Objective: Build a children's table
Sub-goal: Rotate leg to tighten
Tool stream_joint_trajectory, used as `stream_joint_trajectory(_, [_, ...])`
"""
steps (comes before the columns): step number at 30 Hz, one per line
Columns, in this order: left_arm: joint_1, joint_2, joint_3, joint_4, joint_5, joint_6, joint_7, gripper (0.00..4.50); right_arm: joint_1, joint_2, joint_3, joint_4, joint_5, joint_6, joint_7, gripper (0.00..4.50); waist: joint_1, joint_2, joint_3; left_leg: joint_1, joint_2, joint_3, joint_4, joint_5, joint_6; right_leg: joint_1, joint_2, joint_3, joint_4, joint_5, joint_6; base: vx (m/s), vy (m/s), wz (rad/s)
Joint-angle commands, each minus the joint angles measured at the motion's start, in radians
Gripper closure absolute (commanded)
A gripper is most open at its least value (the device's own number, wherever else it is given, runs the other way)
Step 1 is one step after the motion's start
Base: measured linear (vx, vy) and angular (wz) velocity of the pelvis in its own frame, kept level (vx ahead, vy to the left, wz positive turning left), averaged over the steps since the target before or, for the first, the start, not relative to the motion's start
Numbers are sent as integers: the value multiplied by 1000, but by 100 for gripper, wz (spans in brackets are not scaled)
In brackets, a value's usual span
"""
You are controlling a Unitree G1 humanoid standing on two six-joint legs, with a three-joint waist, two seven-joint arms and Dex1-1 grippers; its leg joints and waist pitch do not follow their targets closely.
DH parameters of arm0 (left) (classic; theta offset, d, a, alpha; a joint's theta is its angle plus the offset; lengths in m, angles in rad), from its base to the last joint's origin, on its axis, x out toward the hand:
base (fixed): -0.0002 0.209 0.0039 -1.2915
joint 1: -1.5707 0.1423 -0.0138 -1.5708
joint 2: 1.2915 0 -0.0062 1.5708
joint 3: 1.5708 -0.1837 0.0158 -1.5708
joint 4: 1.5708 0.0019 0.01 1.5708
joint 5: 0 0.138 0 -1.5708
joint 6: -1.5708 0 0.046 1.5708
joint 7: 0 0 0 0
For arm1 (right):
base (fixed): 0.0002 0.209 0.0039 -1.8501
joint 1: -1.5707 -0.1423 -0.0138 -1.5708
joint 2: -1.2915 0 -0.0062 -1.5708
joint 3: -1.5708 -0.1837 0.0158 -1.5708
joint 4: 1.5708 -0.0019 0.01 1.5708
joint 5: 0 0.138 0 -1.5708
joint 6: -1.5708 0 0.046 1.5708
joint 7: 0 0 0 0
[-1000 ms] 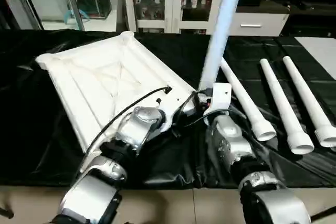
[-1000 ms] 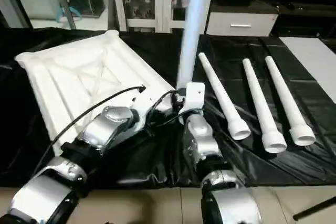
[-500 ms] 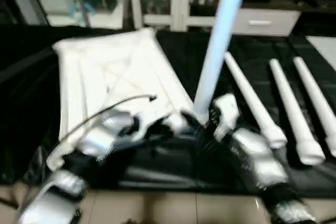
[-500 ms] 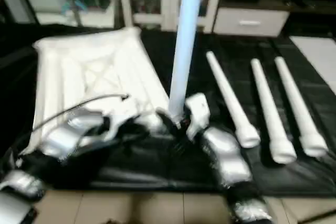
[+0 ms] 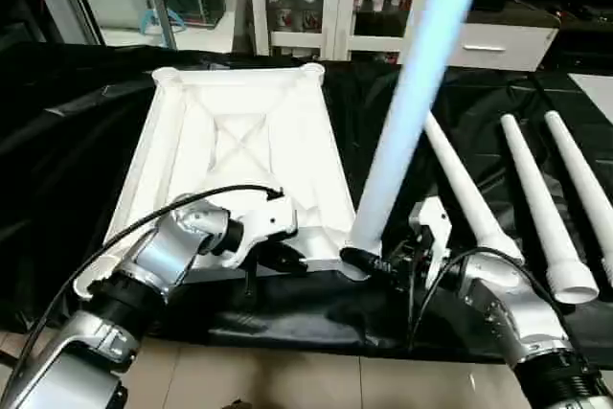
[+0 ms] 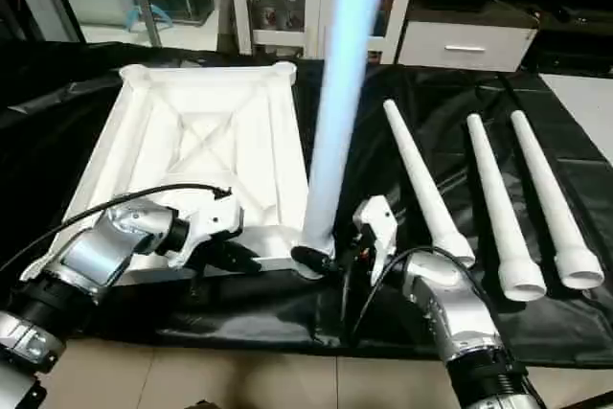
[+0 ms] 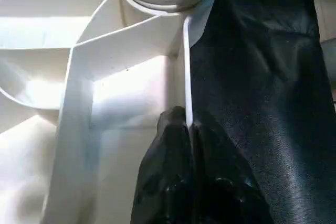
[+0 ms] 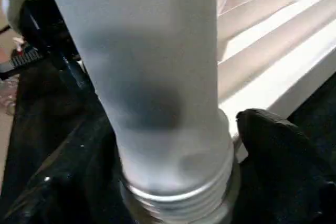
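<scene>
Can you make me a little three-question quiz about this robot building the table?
1. How many legs lie loose on the black cloth?
2. True or false: the tabletop lies with its ribbed underside up.
3. What does the left gripper pinch? A) a loose leg B) the tabletop's edge C) the cloth

Key: 1. Three. 2. True. 3. B. The right gripper holds the standing leg at a near corner.

Tabletop [image 5: 244,155] on bench [image 5: 57,170], left; upright leg [image 5: 412,112] at its near-right corner; 3 legs [image 5: 536,203] lying right.
</scene>
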Motion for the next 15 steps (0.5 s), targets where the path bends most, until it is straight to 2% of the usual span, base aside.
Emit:
stream_joint_trajectory(1, [21,7,-53,-16,8,11,-61,450,-13,-10,-8,-28,6,16,3,110,-1,-3,-66,15,61,-25,-72,-240,29,44,-55,51,-50,-179,-229,0,0,0])
stream_joint_trajectory(2, [21,8,-54,-17,9,11,-62,450,-12,-10,-6,-29,5,17,5,110,-1,-4,-66,15,61,-25,-71,-232,32,45,-55,51,-49,-172,-231,0,0,0])
stream_joint_trajectory(4, [23,12,-53,-19,10,15,-69,450,-9,-11,-1,-31,2,23,17,139,0,-4,-64,13,61,-25,-71,-228,37,46,-56,51,-49,-179,-232,0,0,0])
stream_joint_trajectory(7, [25,18,-55,-24,9,17,-78,450,-6,-12,-1,-31,1,28,23,157,0,-2,-63,15,62,-26,-73,-253,29,44,-57,51,-54,-226,-222,0,0,0])
stream_joint_trajectory(10, [30,27,-61,-37,10,21,-87,450,-4,-12,2,-30,-8,43,16,176,0,-1,-63,17,63,-27,-75,-261,20,44,-55,51,-54,-229,-217,0,0,0])
stream_joint_trajectory(13, [26,9,-51,-16,21,21,-42,450,-24,14,0,31,-70,5,-84,178,-3,-1,-62,15,61,-27,-76,-265,12,43,-56,51,-55,-232,-216,0,0,0])
stream_joint_trajectory(15, [5,-39,-25,43,38,15,60,450,-59,53,-21,110,-116,-33,-218,178,-8,1,-59,16,59,-28,-76,-292,-8,38,-59,51,-60,-278,-210,0,0,0])
